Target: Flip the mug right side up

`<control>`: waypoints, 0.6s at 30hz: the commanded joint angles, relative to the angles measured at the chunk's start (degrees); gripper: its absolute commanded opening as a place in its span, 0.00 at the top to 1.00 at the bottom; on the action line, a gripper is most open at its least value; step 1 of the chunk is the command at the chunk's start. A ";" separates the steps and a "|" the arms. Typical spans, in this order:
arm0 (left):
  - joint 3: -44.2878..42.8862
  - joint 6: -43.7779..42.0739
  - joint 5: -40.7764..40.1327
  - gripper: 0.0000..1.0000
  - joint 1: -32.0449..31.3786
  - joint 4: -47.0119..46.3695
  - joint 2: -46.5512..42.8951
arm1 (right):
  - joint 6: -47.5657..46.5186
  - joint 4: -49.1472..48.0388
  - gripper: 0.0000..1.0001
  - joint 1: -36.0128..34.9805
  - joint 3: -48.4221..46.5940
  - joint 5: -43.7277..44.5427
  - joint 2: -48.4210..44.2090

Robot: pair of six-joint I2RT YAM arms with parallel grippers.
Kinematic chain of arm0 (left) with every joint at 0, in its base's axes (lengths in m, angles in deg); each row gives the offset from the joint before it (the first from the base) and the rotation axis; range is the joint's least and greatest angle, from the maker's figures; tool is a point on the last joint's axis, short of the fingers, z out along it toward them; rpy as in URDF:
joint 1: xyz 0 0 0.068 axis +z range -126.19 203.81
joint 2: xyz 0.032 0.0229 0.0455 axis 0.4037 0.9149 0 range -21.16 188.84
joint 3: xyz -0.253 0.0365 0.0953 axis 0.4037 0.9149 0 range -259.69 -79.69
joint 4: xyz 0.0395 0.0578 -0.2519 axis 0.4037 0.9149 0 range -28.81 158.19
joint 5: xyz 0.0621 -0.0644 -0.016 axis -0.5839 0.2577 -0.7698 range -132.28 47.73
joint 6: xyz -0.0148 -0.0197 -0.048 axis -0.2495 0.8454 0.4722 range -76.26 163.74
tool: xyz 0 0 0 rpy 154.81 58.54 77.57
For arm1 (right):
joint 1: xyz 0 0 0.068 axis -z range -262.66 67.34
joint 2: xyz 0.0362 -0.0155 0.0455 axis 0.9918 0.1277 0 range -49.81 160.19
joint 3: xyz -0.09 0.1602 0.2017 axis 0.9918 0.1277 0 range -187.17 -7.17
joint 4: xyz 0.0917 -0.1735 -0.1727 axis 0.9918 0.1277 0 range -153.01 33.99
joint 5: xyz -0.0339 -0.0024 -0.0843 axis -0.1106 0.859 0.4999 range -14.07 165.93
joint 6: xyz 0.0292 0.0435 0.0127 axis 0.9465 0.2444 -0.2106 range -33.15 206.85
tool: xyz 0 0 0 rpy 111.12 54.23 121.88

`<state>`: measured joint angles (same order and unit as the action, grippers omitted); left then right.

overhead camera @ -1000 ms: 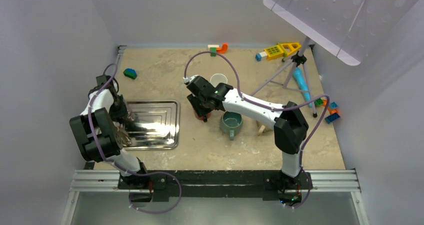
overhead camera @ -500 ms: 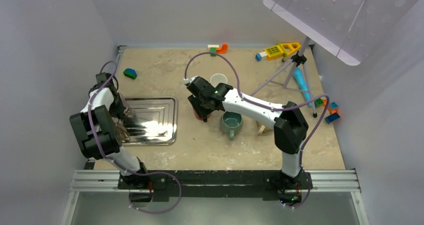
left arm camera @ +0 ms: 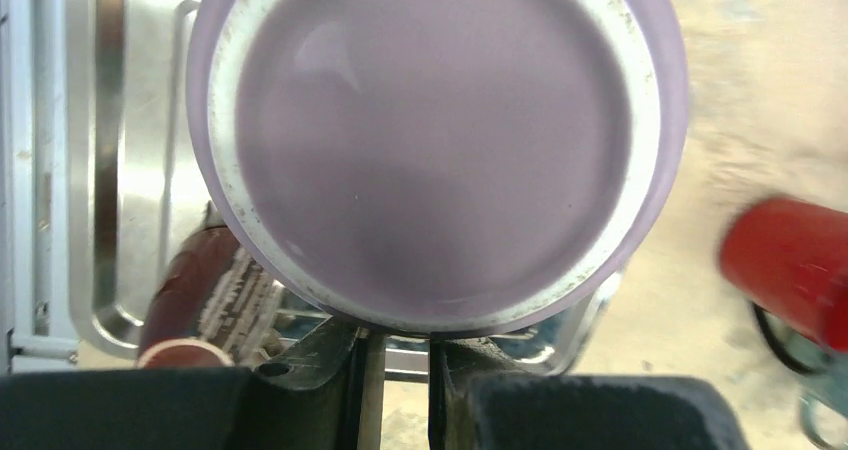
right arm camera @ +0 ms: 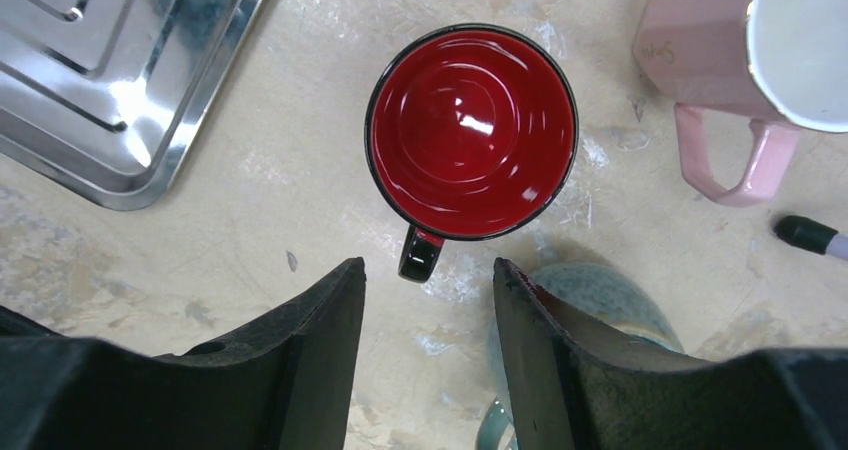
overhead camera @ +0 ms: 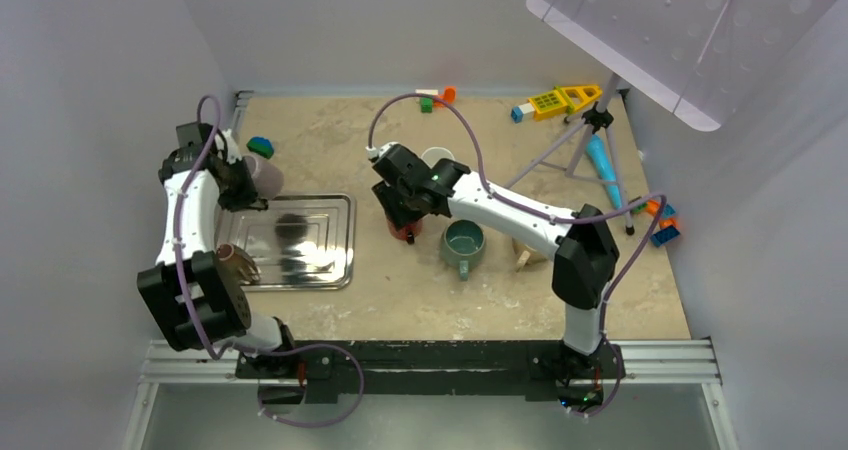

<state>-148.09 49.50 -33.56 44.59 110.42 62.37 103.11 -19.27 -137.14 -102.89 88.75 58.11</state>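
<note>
Left tool (left arm camera: 398,362) clamped, fingers nearly together, on the lavender ceramic mug (left arm camera: 440,140). Mug held in the air over far-left corner of steel tray (overhead camera: 338,266), base facing wrist camera. Right tool (right arm camera: 428,278) fingers apart above upright red mug (right arm camera: 472,130) on table (overhead camera: 400,295)

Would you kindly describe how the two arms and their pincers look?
The left arm and right arm share white links, bulky black joints and a looping purple cable. The right pincer and left pincer have matte black fingers.
</note>
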 commanded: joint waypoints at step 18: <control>-32.71 11.84 48.72 1.00 -11.68 16.58 -11.47 | 15.08 -49.51 0.11 4.31 -2.20 -25.64 -21.67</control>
<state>-176.74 57.11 3.11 33.13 127.53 53.25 108.85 -52.82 -135.94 -106.28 72.55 34.39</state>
